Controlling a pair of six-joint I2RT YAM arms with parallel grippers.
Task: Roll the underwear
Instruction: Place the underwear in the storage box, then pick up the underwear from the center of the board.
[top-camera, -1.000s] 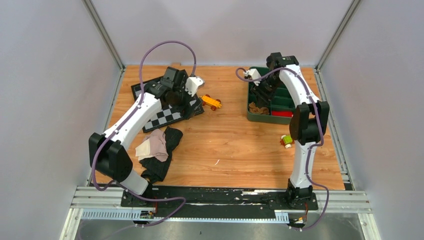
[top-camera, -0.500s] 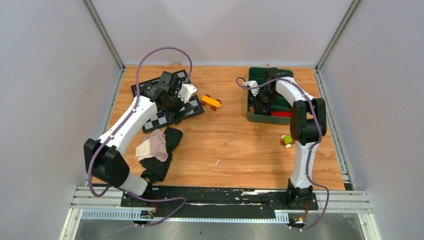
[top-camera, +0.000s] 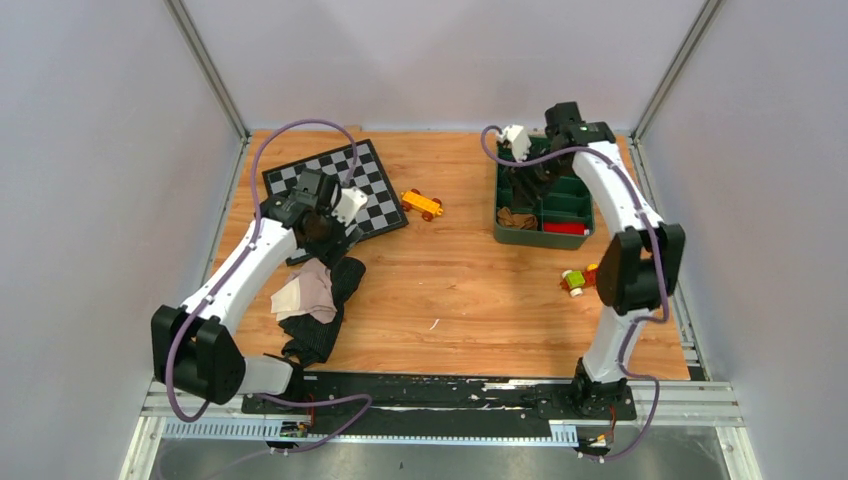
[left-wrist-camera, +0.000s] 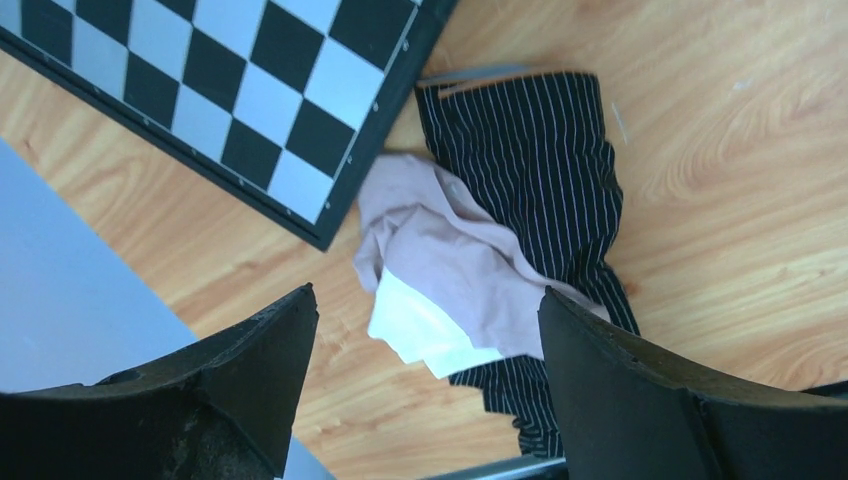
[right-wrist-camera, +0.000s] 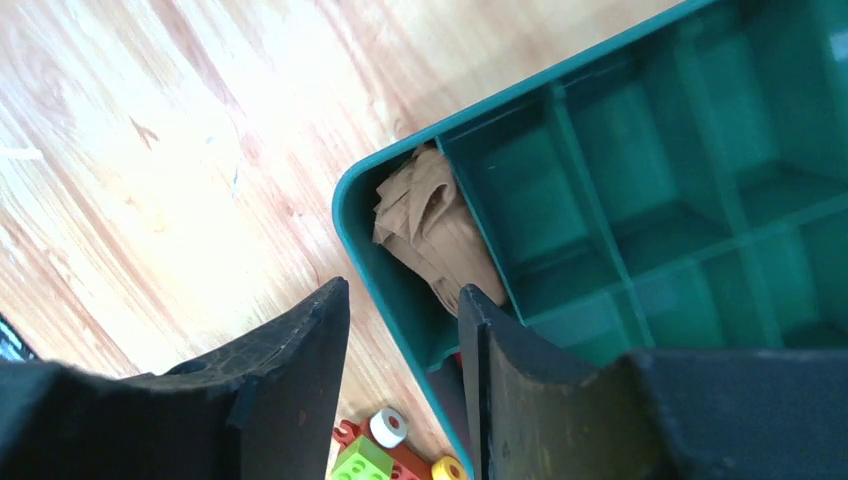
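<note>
Hanging over the near left part of the table (top-camera: 470, 300), the left gripper (left-wrist-camera: 425, 300) has its jaws spread wide with nothing between them, and it looks straight down on two of the underwear. The pale pink-beige garment (left-wrist-camera: 450, 260) lies crumpled on top of the black pinstriped garment (left-wrist-camera: 550, 170), and both sit just beside the near corner of the checkerboard mat (left-wrist-camera: 250, 90).

Seen from above, the pile lies just on the base side of the jaws. The black garment's long axis runs from the mat's corner back toward the near edge of the table, slanting a little to the left. The pink one is too bunched for me to make out any axis.

Across the table, the right gripper (right-wrist-camera: 402, 290) hovers over the near-left corner of the green tray (right-wrist-camera: 360, 220), its jaws partly apart and empty. The tan-brown garment (right-wrist-camera: 430, 225) lies scrunched in that corner compartment, just beyond the fingertips. An orange toy car (top-camera: 422, 204) and some toy blocks (top-camera: 573, 282) lie on the bare wood, well apart from the pile.

To my eye the left arm is far the nearer to the pile. Its likely next job is to draw back toward its base, drop onto the pink garment and lift it clear of the black one, so that each can be spread out before rolling.
</note>
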